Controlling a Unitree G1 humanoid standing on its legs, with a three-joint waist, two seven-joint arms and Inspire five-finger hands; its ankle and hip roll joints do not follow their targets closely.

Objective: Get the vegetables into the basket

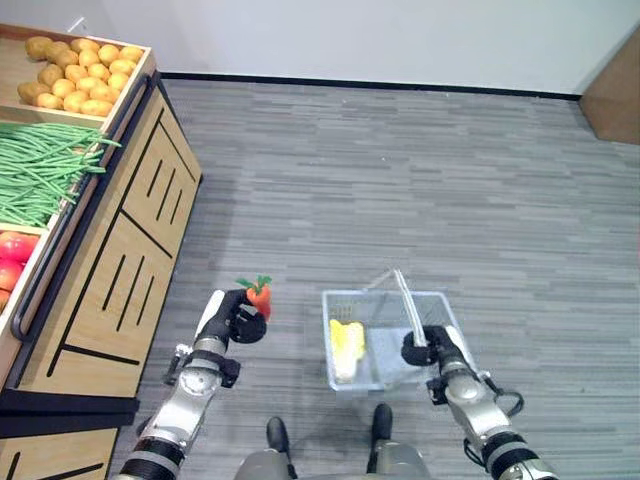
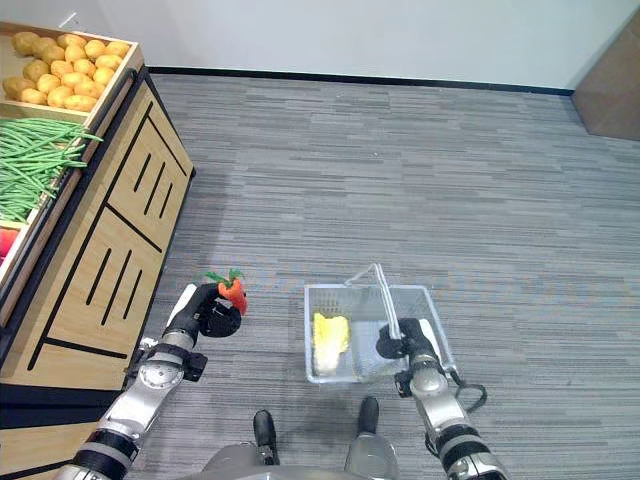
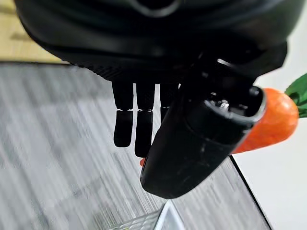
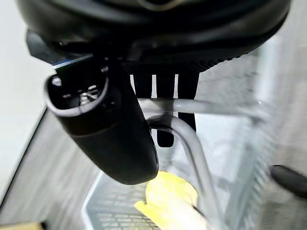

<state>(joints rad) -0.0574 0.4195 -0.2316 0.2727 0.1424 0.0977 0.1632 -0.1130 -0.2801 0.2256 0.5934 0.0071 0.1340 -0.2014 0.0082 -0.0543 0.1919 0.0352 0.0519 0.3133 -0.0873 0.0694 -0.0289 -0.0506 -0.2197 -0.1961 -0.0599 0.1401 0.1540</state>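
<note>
My left hand [image 1: 236,318] is shut on an orange carrot [image 1: 260,295] with green leaves, held above the floor just left of the basket; the carrot [image 3: 268,122] pokes out past the thumb in the left wrist view. The wire basket [image 1: 428,296] hangs from my right hand [image 1: 424,348], whose fingers curl round its grey handle [image 4: 189,143]. A yellow leafy vegetable [image 1: 346,345] lies inside the basket, also seen as the yellow vegetable [image 4: 168,199] below the handle.
A wooden produce stand [image 1: 120,260] runs along the left, holding potatoes [image 1: 85,72], green beans [image 1: 40,170] and red fruit [image 1: 12,255]. Grey carpet floor [image 1: 400,180] stretches ahead to a white wall; a brown cabinet corner [image 1: 615,95] sits far right.
</note>
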